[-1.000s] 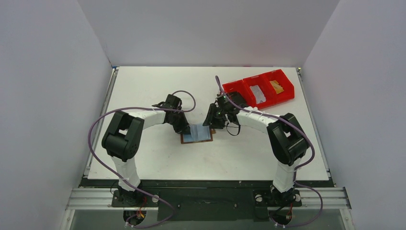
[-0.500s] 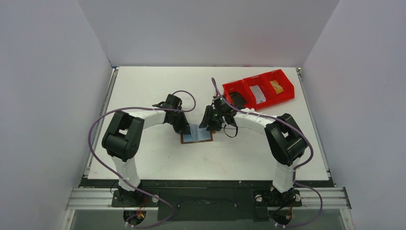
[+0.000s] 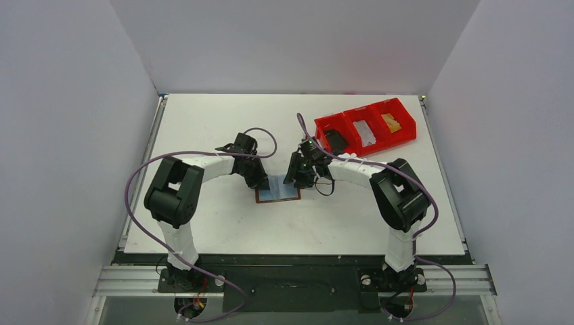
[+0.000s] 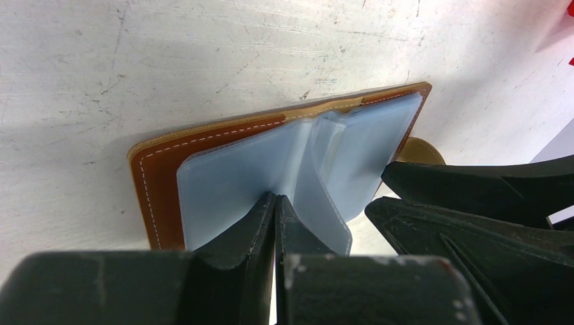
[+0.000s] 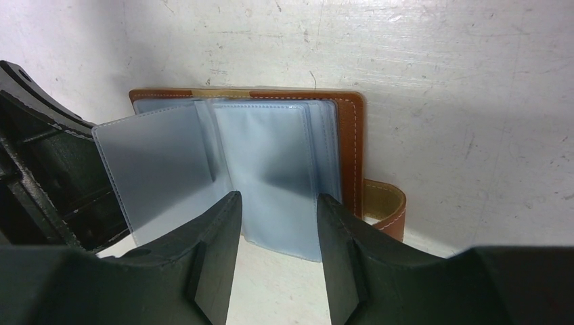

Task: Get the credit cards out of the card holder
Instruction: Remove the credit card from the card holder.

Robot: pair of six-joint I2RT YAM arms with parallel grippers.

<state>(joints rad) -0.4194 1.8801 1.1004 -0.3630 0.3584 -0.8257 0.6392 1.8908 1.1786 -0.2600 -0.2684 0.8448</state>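
Observation:
The brown leather card holder lies open on the table with its pale blue sleeves fanned out. My left gripper is shut, its tips pinching a raised sleeve. My right gripper hangs open just above the near edge of the right sleeves, nothing between its fingers. The closing tab sticks out at the holder's right side. No credit cards show in the sleeves. A black card lies in the red bin's left compartment.
The red three-compartment bin stands at the back right, with a pale flat piece in its middle compartment and a gold one in the right. Purple cables loop over both arms.
My right gripper has moved slightly lower over the holder's right side, and its jaws stand slightly wider. The black card in the bin is still in view. The left gripper has not moved.

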